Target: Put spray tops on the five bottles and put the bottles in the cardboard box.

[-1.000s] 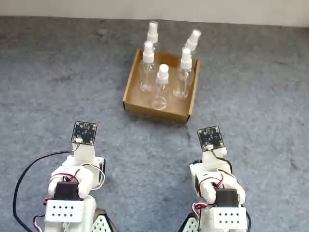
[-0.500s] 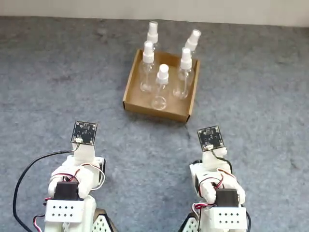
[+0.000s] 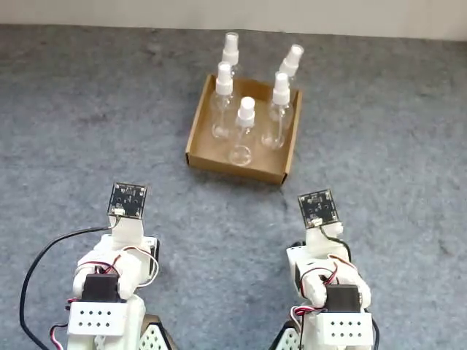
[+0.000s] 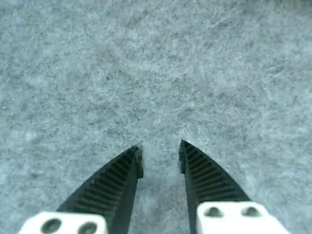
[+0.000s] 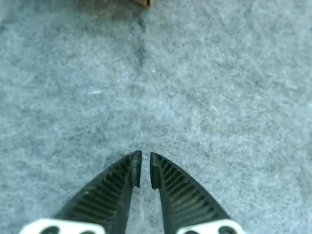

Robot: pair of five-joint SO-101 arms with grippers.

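The cardboard box (image 3: 197, 138) lies on the grey carpet at the far middle. Five clear bottles with white spray tops stand upright in or at it: one in the middle (image 3: 244, 131), two beside it (image 3: 222, 98) (image 3: 279, 106), and two at the far wall (image 3: 231, 49) (image 3: 292, 60). Whether those two stand inside, I cannot tell. Both arms sit folded at the near edge, well short of the box. My left gripper (image 4: 160, 148) hangs narrowly open over bare carpet, holding nothing. My right gripper (image 5: 146, 161) is shut and empty, with a box corner (image 5: 141, 2) ahead of it.
Grey carpet (image 3: 87, 117) covers the whole table around the box. The left arm's base (image 3: 102, 313) and the right arm's base (image 3: 332, 313) stand at the near edge, with a black cable (image 3: 33, 273) looping beside the left one.
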